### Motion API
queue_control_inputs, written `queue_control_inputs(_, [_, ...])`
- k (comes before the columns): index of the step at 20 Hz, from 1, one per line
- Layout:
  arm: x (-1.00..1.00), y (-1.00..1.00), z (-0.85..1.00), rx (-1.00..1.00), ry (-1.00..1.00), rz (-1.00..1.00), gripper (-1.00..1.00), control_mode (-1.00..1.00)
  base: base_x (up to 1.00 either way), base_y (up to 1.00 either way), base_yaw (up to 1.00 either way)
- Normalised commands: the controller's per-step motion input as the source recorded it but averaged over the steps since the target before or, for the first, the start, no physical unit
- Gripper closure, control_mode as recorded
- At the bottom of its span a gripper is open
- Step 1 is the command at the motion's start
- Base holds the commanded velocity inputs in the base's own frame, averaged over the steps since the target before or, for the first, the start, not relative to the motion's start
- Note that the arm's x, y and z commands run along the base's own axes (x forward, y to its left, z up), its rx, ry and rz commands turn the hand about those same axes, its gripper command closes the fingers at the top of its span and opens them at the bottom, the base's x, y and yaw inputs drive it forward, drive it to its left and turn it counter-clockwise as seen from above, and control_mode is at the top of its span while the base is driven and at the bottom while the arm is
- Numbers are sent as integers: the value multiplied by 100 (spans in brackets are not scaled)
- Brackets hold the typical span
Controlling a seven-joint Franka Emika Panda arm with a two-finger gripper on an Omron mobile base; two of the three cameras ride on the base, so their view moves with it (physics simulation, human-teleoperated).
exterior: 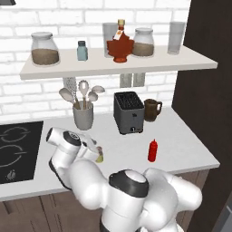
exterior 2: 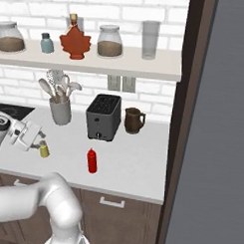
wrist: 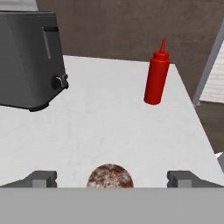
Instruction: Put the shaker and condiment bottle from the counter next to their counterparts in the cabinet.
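On the counter: we see the shaker [exterior 2: 44,150] standing upright on the white counter [exterior: 181,149], in front of the utensil pot and well left of the toaster.
Gripper: our gripper [wrist: 109,178] sits low over the shaker; in the hand view its two dark fingertips [wrist: 41,178] stand wide apart on either side of the speckled shaker cap [wrist: 109,177], and we cannot see either one touching it.
Gripper from the side: in the right base view the gripper [exterior 2: 37,139] is at the shaker's left and just above it; in the left base view the shaker [exterior: 99,157] peeks out beside the white wrist.
Condiment bottle: the red condiment bottle [exterior: 153,151] stands upright on the counter, in front of the toaster [exterior: 128,112] and well apart from the shaker; the hand view shows the bottle [wrist: 156,78] ahead and to the right.
Shelf: on the cabinet shelf [exterior: 136,67] we see the pale blue shaker [exterior: 82,50] and the maple-leaf bottle [exterior: 120,45], apart from each other, among glass jars [exterior: 44,48].
Other items: a brown mug [exterior: 152,109] stands just right of the toaster; the utensil pot [exterior: 83,115] holds spoons near the wall.
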Motion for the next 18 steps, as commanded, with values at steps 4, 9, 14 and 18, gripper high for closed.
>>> queue_control_inputs(4, [0,0,-33,0,1,2,-100,-100,0,0,0])
queue_control_inputs(9, [3,0,-31,0,0,3,-100,-100,0,0,0])
queue_control_inputs(14, [4,-13,-8,1,0,1,-100,-100,0,0,0])
queue_control_inputs(18, [0,-29,0,4,0,0,-100,-100,0,0,0])
